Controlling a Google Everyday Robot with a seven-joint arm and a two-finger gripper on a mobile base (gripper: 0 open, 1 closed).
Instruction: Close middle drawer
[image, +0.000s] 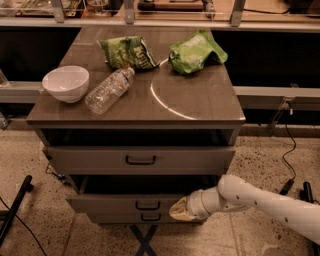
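The middle drawer (120, 202) is a grey-brown panel with a small dark handle (147, 205). It stands pulled out a short way, with a dark gap above its front. The top drawer (100, 159), with a larger dark handle, sits above it, and the lowest drawer (125, 218) shows just beneath. My gripper (179, 209) comes in from the right on a white arm (260, 200). Its tan tip rests against the right part of the middle drawer's front panel.
On the cabinet top (200, 100) lie a white bowl (66, 83), a clear plastic bottle (109, 90) on its side and two green snack bags (128, 52) (196, 52). A black leg (15, 210) stands on the floor at left. Cables (290, 150) hang at right.
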